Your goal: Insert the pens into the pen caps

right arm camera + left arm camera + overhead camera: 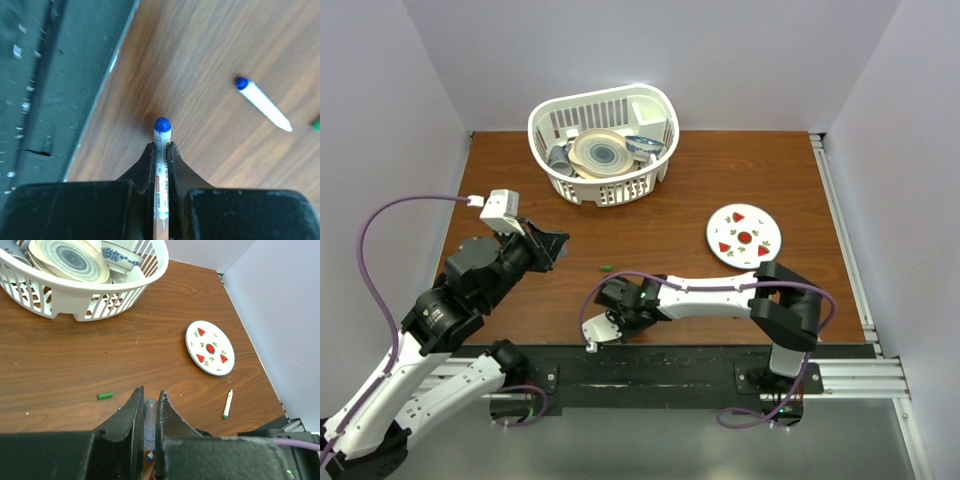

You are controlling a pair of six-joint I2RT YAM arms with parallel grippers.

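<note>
My left gripper (pixel 558 248) (pixel 149 392) is shut on a pale bluish translucent pen cap (pixel 149 412), held above the table. My right gripper (pixel 634 319) (pixel 161 145) is shut on a white pen (pixel 162 131) whose blue end sticks out past the fingertips, near the table's front edge. A second white pen with a blue end (pixel 262 104) lies on the wood to the right of it. A green cap (pixel 606 268) (pixel 105 396) lies on the table between the grippers. A third pen with a green end (pixel 228 404) lies below the plate. No third cap shows.
A white basket (pixel 550 110) (pixel 75 305) holding a plate, bowl and cups stands at the back. A white plate with a watermelon pattern (pixel 745 235) (pixel 210 347) lies at the right. The table's metal front edge (pixel 75 100) runs close to the right gripper.
</note>
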